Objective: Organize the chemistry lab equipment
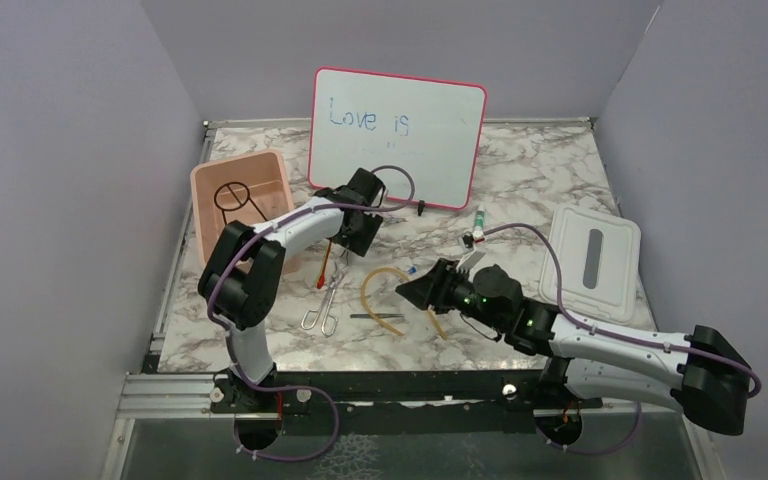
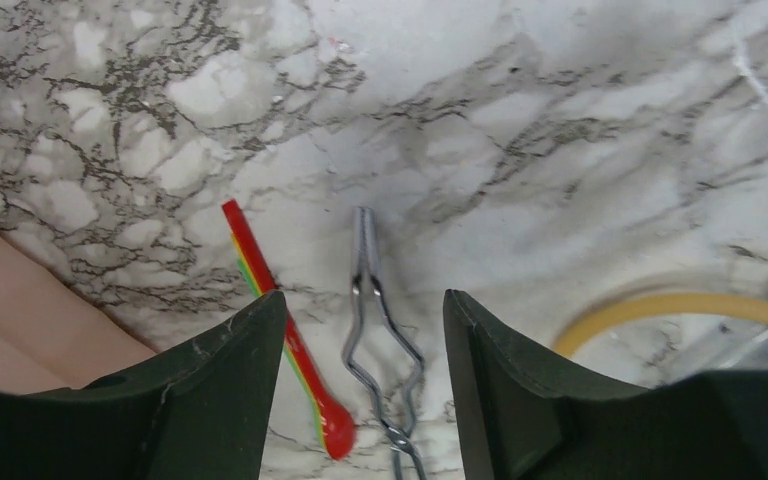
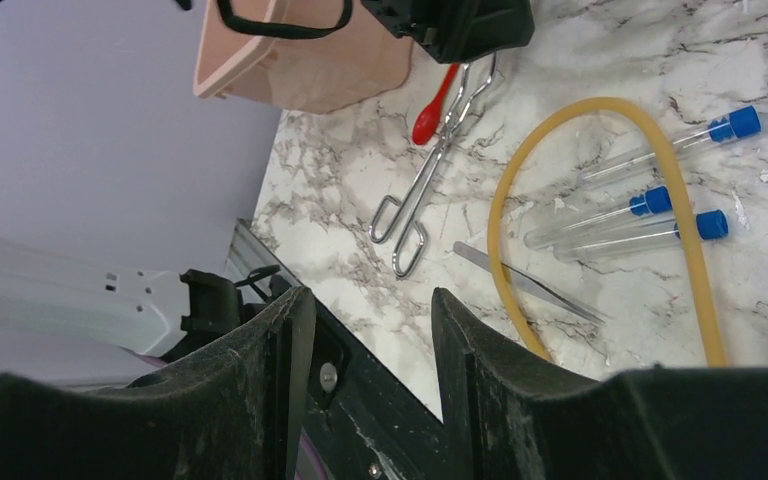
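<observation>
Left claw [image 1: 348, 238] spread apart and empty from on top, low over the metal tongs [image 1: 326, 295] near the pink bin [image 1: 265, 185], likely lined up to grab; "Love is" on the whiteboard [image 1: 398, 138]. Left wrist: tongs flat on the surface [image 2: 560, 150] between the fingers [image 2: 220, 400], red-tipped spatula [image 2: 260, 265] beside. Right wrist: right claw [image 3: 372, 300] apart too, empty, near tan rubber tube [image 3: 600, 102].

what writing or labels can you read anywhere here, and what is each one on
"Love is": blue marker handwriting on the pink-framed whiteboard leaning against the back wall.
Faint marks below that on the board: too faint to read.
Small vial lying just right of the board: any label is too small to read.
Clear blue-capped tubes: no readable markings.
</observation>
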### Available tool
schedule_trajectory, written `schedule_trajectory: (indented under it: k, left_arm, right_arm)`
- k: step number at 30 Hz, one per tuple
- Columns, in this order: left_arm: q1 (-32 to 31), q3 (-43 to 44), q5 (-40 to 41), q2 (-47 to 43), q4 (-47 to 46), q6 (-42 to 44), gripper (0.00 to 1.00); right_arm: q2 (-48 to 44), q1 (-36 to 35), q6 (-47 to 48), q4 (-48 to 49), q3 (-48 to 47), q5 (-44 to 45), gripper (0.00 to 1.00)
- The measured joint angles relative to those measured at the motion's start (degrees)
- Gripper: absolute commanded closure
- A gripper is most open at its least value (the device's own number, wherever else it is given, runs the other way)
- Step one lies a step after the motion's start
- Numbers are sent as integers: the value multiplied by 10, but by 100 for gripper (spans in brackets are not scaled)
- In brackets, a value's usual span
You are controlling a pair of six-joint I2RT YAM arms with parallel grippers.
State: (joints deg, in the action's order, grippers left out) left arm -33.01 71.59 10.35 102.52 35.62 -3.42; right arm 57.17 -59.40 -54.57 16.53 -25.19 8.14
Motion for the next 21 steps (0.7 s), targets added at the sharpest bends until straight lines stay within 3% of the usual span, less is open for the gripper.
schedule_trajectory:
  k: [2,8,16,21]
  left_arm:
    - [16,11,-10,19,4,14,51]
    - [70,31,-87,36,12,31,58]
    - [65,32,-148,53,19,37,59]
    - [65,32,-152,57,29,37,69]
  right_arm:
    - [-13,0,0,-2,0,2,49]
    - [-60,0,-1,-14,10,19,49]
    - [-74,0,-1,-31,14,32,49]
    - [-71,0,-1,-31,14,32,49]
